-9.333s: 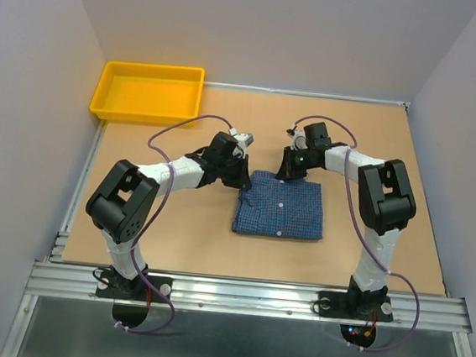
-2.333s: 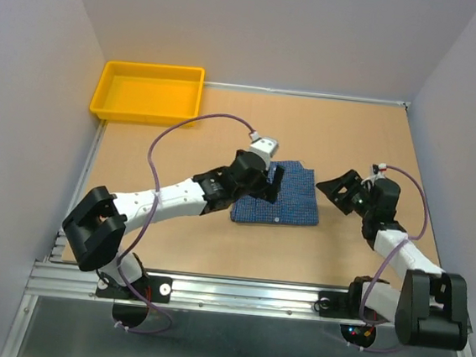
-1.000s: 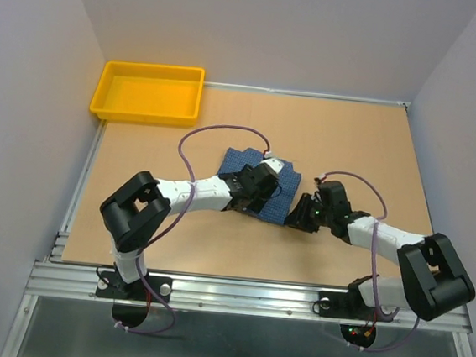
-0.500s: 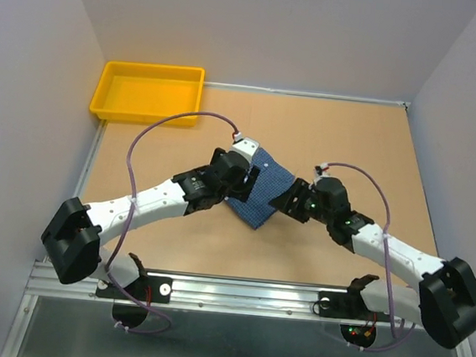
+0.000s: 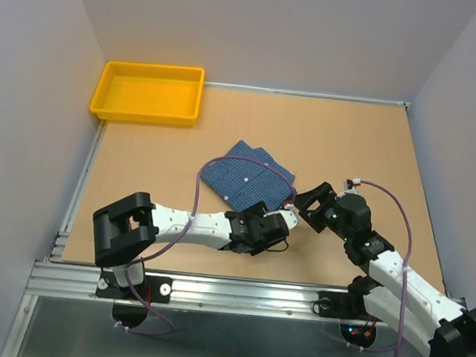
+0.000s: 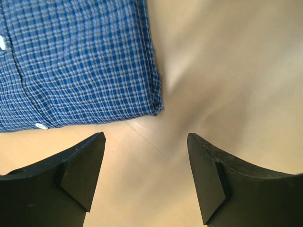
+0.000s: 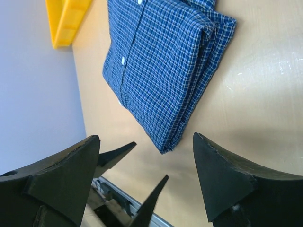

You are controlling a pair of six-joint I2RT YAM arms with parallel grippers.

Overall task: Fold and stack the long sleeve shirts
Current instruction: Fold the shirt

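The long sleeve shirt (image 5: pixel 247 175), blue small-check with pale buttons, lies folded on the table, turned at an angle. In the left wrist view the long sleeve shirt (image 6: pixel 75 61) fills the upper left, its near corner just ahead of the fingers. My left gripper (image 5: pixel 275 217) (image 6: pixel 146 137) is open over bare table, holding nothing. My right gripper (image 5: pixel 303 203) (image 7: pixel 146 137) is open too, just to the right of the shirt's near corner, looking along the long sleeve shirt (image 7: pixel 165 66). The left gripper's fingers (image 7: pixel 118 152) show below that corner.
A yellow tray (image 5: pixel 149 94) (image 7: pixel 66 19) stands at the back left corner. Both arms' cables loop above the table near the shirt. The metal rail (image 5: pixel 243 295) runs along the near edge. Grey walls close in the table on three sides.
Both grippers have opened and drawn back towards the near edge, off the shirt. The shirt has been turned and now lies at an angle, a little farther back and left.
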